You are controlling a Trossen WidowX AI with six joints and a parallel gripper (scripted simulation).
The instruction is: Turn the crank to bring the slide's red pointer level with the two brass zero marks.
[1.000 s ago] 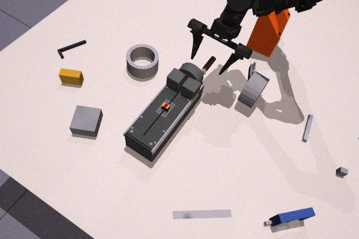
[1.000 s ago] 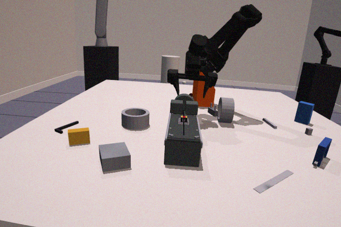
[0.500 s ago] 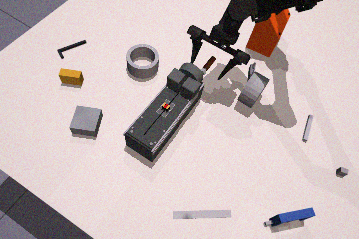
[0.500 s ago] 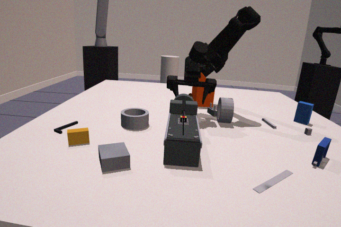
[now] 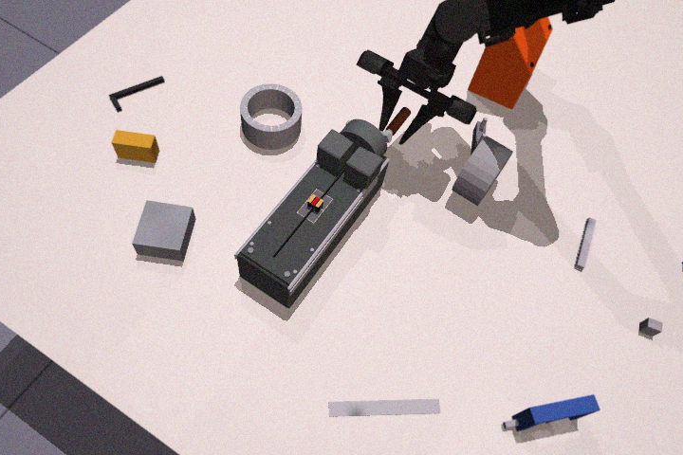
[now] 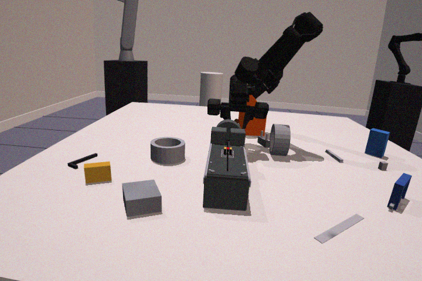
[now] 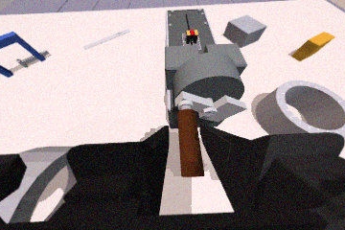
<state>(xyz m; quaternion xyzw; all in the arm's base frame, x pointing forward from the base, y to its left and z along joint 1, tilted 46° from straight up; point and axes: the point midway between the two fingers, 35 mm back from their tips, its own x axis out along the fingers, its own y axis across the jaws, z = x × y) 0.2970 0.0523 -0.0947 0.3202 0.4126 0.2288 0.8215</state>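
The dark grey machine (image 5: 294, 236) (image 6: 226, 192) (image 7: 177, 29) has a slide slot along its top. The red pointer (image 5: 315, 202) (image 6: 227, 148) (image 7: 192, 33) sits between the two brass marks; whether it is exactly level is too small to tell. At the end nearest the arm's base is a round drum (image 5: 364, 136) (image 7: 209, 72) with a pale crank arm and a brown handle (image 5: 399, 119) (image 7: 190, 144). My gripper (image 5: 391, 136) (image 7: 184, 128) is partly open, one finger on each side of the handle, with a gap showing on both sides in the wrist view.
A grey ring (image 5: 270, 128) (image 6: 167, 156) (image 7: 281, 110) stands beside the drum. An upright grey wheel-like part (image 5: 482, 171) (image 6: 280, 139) is on the gripper's other side. A grey block (image 5: 164, 227) and a yellow block (image 5: 134, 145) lie farther off.
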